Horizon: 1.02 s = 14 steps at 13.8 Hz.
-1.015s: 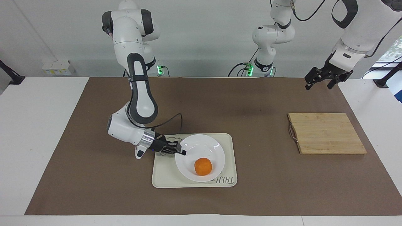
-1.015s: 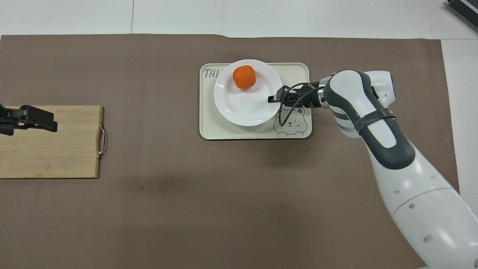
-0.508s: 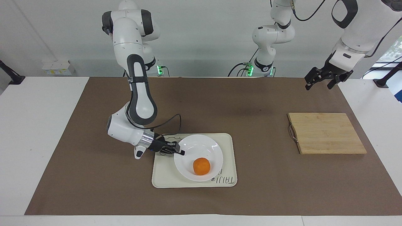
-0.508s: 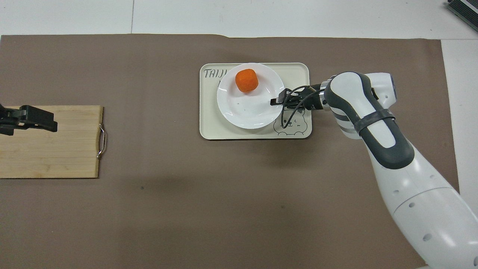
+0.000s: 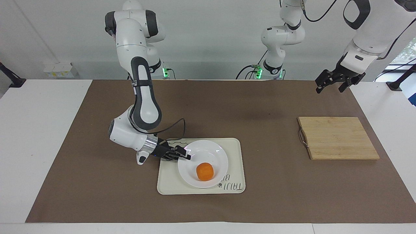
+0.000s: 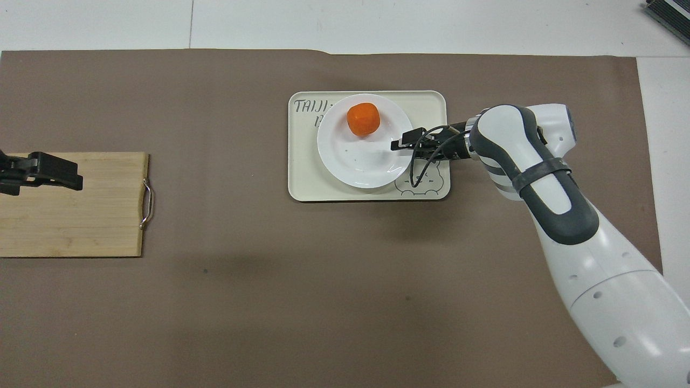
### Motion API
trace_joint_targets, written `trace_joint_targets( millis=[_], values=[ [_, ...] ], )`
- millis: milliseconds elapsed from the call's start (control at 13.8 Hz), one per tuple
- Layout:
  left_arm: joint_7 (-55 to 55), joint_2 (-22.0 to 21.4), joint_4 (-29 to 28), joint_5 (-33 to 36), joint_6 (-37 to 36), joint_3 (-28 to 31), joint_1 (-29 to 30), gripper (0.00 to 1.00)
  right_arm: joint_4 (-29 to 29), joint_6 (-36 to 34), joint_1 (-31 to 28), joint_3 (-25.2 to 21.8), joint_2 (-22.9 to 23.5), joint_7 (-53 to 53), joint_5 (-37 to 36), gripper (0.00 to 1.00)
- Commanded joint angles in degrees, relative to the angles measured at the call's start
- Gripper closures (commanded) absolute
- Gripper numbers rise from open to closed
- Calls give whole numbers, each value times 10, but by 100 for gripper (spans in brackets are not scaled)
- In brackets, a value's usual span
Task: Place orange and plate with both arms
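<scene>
The white plate [image 5: 208, 151] is over the cream tray [image 5: 169, 183], and I cannot tell whether it rests on it. The orange [image 5: 205, 171] lies in the plate, toward the rim farthest from the robots. My right gripper [image 5: 188, 157] reaches in low from the right arm's end and is opening at the plate's rim. In the overhead view the right gripper [image 6: 397, 144] is letting go of the plate [image 6: 356, 161] at its edge, with the orange [image 6: 363, 119] apart from it. My left gripper [image 5: 330, 88] hangs open and empty, high over the left arm's end of the table, and waits.
The tray [image 6: 302, 183] has a bear drawing and lettering and lies on the brown mat. A bamboo cutting board [image 5: 338, 138] with a metal handle lies toward the left arm's end. In the overhead view the left gripper [image 6: 54, 175] covers part of the cutting board [image 6: 70, 221].
The right gripper has drawn the plate a little toward the right arm's end of the tray, and the orange went with it. The left arm has not moved.
</scene>
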Motion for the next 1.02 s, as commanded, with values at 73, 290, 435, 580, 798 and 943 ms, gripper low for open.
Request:
trace_joint_targets(
  millis=[73,290,435,580,798,943],
  values=[
    [-6,7,16,7,-15,0,1,0,-2,15,4,-1,-40,50,-130,0],
    [-6,7,16,6,-15,0,1,0,-2,27,17,-3,-72,119,-261,0],
    [-6,7,16,6,-15,0,1,0,-3,25,17,-4,-103,174,-359,0],
    [-6,7,16,6,-15,0,1,0,-5,1,11,-3,-141,204,-457,0],
    [-6,7,16,6,-15,0,1,0,-2,-78,7,-21,-194,211,-539,0],
    [-6,7,16,6,-15,0,1,0,0,-114,7,-41,-225,213,-553,0]
  ],
)
